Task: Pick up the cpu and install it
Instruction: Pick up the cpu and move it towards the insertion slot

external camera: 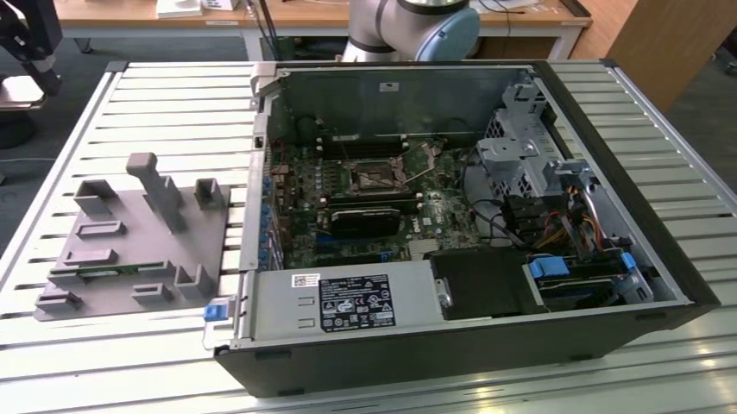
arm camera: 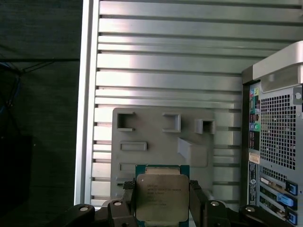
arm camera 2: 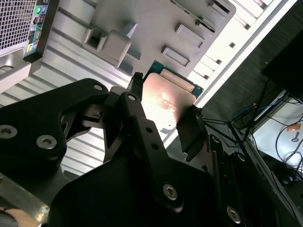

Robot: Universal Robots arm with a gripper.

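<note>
First wrist view: jaws pinching cpu (arm camera: 161,196) by opp. edges; grey fixture (arm camera: 147,132) beyond jaws, apart. Rec: hold chip level, even grip, no twist.

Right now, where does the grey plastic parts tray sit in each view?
Exterior view: grey plastic parts tray on the slatted table, at the exterior view's left of the open black computer case.
Second wrist view: tray beyond the silver square cpu clamped in the tool.
First wrist view: tray behind the cpu.
Shared landmark: the computer case.
</note>
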